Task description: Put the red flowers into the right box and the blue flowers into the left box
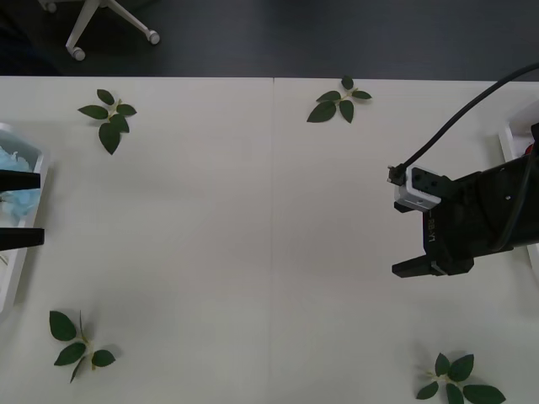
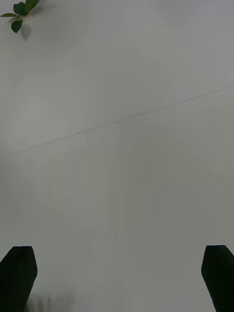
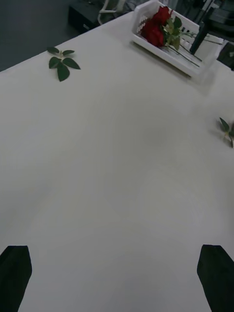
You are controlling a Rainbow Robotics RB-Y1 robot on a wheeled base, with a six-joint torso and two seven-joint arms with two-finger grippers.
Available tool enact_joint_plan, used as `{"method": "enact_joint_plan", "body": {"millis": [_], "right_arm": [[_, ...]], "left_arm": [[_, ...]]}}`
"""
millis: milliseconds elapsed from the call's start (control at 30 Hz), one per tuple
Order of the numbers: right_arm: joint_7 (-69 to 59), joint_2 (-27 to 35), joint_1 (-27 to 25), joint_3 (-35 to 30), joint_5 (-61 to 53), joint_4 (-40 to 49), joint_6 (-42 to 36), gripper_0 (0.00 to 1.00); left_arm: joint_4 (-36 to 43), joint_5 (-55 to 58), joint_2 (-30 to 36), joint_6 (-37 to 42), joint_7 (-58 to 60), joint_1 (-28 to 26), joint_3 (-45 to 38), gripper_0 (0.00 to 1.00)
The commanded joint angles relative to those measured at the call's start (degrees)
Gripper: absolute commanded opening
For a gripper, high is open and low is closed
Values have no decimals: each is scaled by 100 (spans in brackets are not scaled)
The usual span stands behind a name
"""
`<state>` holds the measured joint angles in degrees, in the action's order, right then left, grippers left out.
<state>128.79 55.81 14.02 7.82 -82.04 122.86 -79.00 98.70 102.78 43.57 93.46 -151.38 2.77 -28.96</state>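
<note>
Partly, the right pincer (image 1: 413, 240) hides the right box (image 1: 512, 135).

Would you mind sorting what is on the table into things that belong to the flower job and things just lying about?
Belonging to the job:
- red flowers, in the right box
- blue flowers, in the left box

Lying about:
- four leaf sprigs near the table corners

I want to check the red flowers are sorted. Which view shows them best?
The left wrist view: the red flowers lie inside the right box, heads and stems plain. In the front view the box is cut off at the edge.
</note>
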Motion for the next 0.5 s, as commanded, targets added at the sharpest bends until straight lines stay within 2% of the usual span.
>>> {"method": "enact_joint_plan", "body": {"millis": [33,267,500], "right_arm": [[138,220,22,-79,4,107,-1,100],[138,220,22,-79,4,107,-1,100],[138,220,22,-79,4,107,-1,100]], "left_arm": [[79,-215,-393,322,-362,374,-48,100],[141,-294,-938,436,-362,488,14,100],[202,-285,-1061,480,-362,488,137,100]]}}
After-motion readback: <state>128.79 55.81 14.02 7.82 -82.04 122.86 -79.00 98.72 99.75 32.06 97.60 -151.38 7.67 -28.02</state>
